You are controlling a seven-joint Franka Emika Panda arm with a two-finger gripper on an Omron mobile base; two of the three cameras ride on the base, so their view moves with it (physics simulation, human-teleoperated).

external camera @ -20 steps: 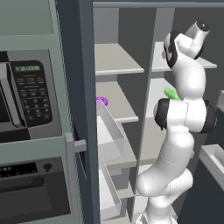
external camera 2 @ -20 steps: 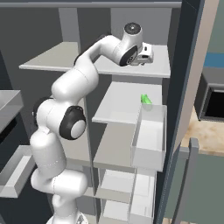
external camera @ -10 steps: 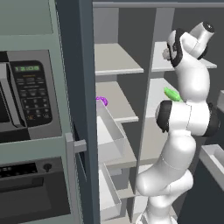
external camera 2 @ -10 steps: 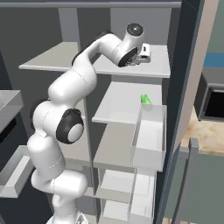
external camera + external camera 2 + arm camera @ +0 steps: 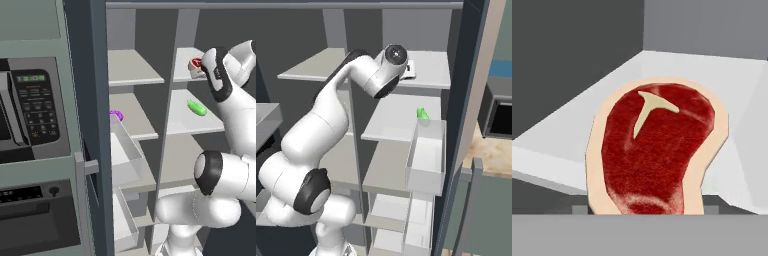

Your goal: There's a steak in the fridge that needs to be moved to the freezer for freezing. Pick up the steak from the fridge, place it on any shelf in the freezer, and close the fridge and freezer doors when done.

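My fingers are pinching the steak (image 5: 654,155): in the hand view it sits right at the bottom between them, red slab, tan fat rim, white T-shaped mark facing the camera. I can't make out the finger tips themselves there; the meat covers that spot.

In the left base view the steak (image 5: 196,64) is at the top shelf of the fridge (image 5: 210,125), right half of the slate-blue unit, partly behind my wrist. Can't tell whether it's touching the shelf or lifted off it. In the hand view pale grey shelf surface runs behind and beside it.

My arm reaches up and in from below, hand at top-shelf level. In the right base view the wrist is up at that same shelf.

One shelf down: green vegetable (image 5: 197,107), lying alone, well apart from the steak. Same item in the right base view (image 5: 422,113), near the shelf's right edge.

Freezer (image 5: 132,100) is the left half, door open. Its top shelf (image 5: 131,68) is bare pale grey. Small purple item (image 5: 116,115) sits on the second freezer shelf, about halfway back, at the left of the part that shows, just above a clear door bin (image 5: 127,150).

Microwave (image 5: 30,110) is left of the freezer door.
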